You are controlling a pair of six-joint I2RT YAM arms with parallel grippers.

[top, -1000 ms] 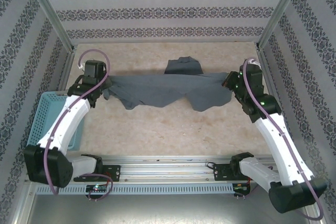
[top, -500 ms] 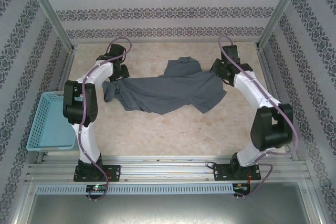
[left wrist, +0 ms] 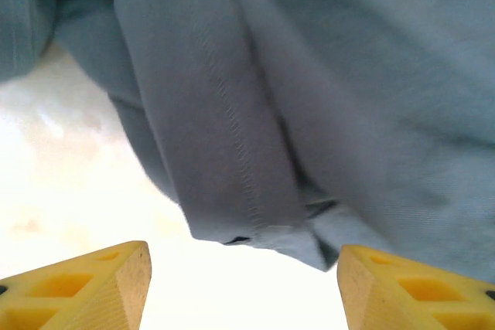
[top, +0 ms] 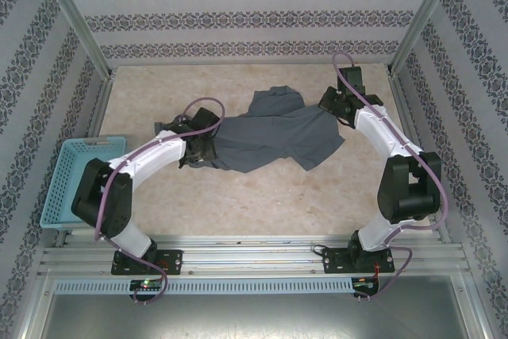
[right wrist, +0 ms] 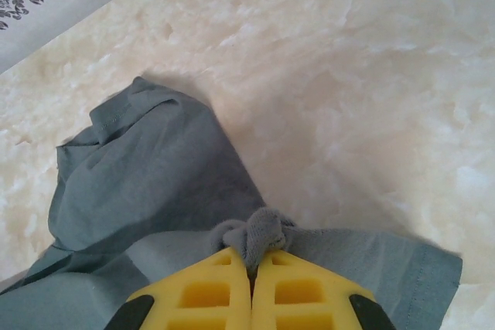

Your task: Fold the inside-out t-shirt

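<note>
The inside-out t-shirt (top: 274, 139) lies rumpled on the worktop (top: 262, 204), its long axis running from claw to claw. A hemmed flap juts toward the far wall beside the right claw (right wrist: 251, 259), which is pinched fully closed on a bunched fold of the shirt's edge. The left claw (left wrist: 241, 260) gapes wide and holds nothing, with a stitched hem just ahead of its 2 fingers.

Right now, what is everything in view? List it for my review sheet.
dark slate-grey cloth t-shirt: one, slate-grey, crumpled across the far middle of the table
light-blue plastic mesh basket: one, light blue, at the table's left edge
beige marble-look tabletop: one, beige, under the shirt
left fingers: two, yellow, open at the shirt's hem
right fingers: two, yellow, shut on a bunch of shirt cloth
</note>
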